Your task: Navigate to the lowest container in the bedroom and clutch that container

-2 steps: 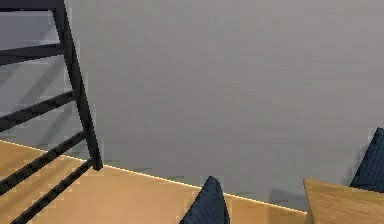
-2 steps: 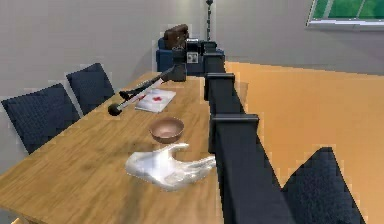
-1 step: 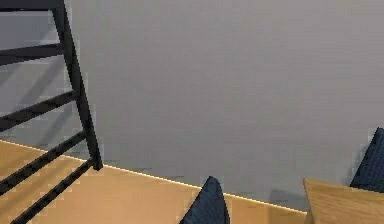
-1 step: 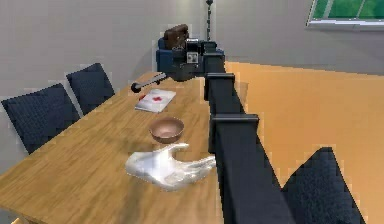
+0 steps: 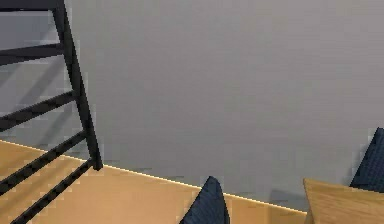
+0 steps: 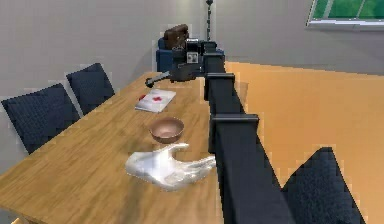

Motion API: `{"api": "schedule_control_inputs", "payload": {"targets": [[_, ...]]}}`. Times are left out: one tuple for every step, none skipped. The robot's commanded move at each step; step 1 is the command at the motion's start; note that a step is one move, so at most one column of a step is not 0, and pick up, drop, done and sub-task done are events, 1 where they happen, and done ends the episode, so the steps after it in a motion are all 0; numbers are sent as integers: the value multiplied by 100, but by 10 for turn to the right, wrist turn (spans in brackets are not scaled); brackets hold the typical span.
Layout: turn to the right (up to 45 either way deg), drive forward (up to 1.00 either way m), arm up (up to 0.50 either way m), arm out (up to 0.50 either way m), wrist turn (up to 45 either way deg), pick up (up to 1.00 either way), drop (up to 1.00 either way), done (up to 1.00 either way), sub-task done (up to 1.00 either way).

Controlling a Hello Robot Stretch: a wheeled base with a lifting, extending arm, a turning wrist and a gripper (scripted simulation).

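A small brown bowl [image 6: 167, 128] stands on a long wooden table [image 6: 80, 160]. My dark arm [image 6: 235, 140] reaches out over the table's right part. Its gripper [image 6: 157, 78] shows at the far end, past the bowl, near a flat white thing with red spots [image 6: 154, 99] that lies on the tabletop. I cannot tell whether the gripper holds anything. A crumpled clear-white thing [image 6: 170, 166] lies on the table nearer than the bowl.
Dark blue chairs [image 6: 40, 112] [image 6: 92, 82] [image 6: 325, 188] stand around the table. Beyond it are a blue armchair [image 6: 165, 45] with a brown thing [image 6: 178, 36] and a floor lamp [image 6: 209, 15]. Ahead stand a black ladder-like frame [image 5: 50, 100], a grey wall [image 5: 230, 90], a chair back [image 5: 208, 205] and a table corner [image 5: 335, 200].
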Motion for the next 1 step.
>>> {"api": "schedule_control_inputs", "payload": {"targets": [[0,0,-26,0,0,0,0,0,0]]}}
